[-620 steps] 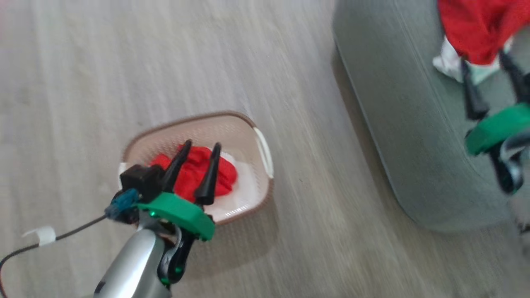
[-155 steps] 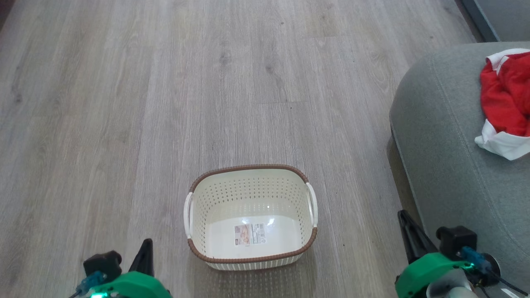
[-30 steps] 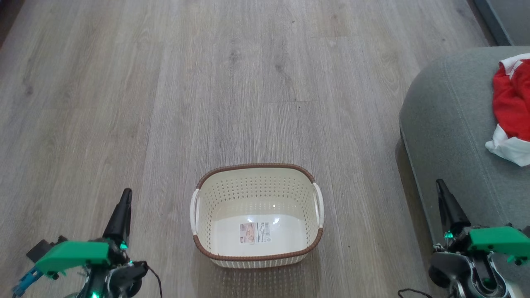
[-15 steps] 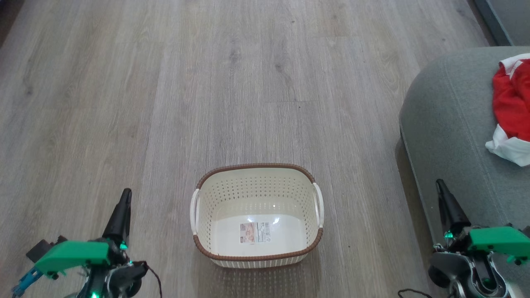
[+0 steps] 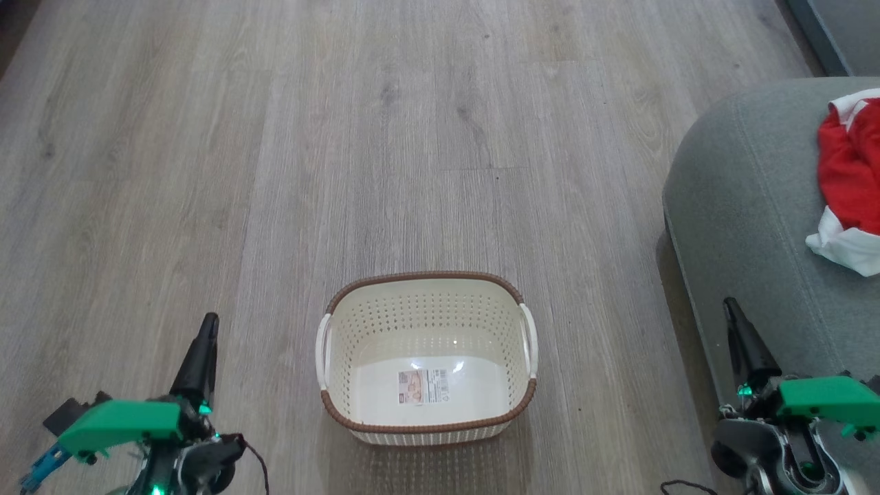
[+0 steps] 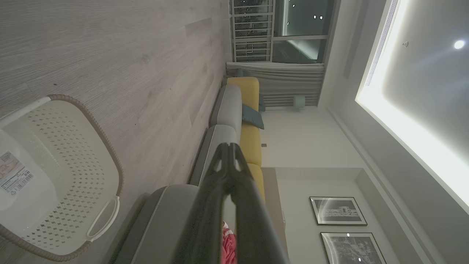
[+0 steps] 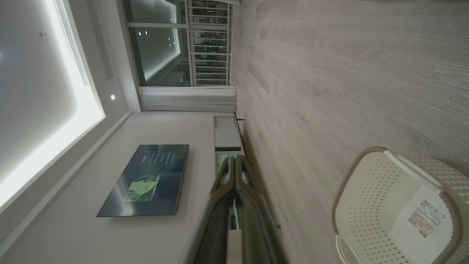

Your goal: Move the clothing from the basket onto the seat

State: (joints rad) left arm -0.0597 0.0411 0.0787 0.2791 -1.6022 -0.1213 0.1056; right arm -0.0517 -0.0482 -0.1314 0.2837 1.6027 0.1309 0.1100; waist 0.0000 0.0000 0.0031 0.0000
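Note:
The cream basket (image 5: 426,419) sits on the wood floor at the bottom centre, with nothing but its sticker (image 5: 423,386) inside. Red clothing (image 5: 849,179) with white trim lies crumpled on the grey-green seat (image 5: 742,206) at the right edge. My left gripper (image 5: 207,323) rests low at the left of the basket, fingers together and holding nothing. My right gripper (image 5: 730,306) sits low at the right, beside the seat's front, shut and holding nothing. The left wrist view shows the basket (image 6: 73,176), the seat (image 6: 161,220) and a sliver of the clothing (image 6: 229,245).
Bare wood floor (image 5: 344,137) stretches ahead of the basket. In the left wrist view a long sofa (image 6: 234,110) with yellow cushions lines the wall. In the right wrist view a wall television (image 7: 146,179) and a low cabinet (image 7: 227,134) stand across the room.
Nothing has moved over the last second. Long before, the clothing went from the basket onto the seat, and both arms came down to the bottom corners.

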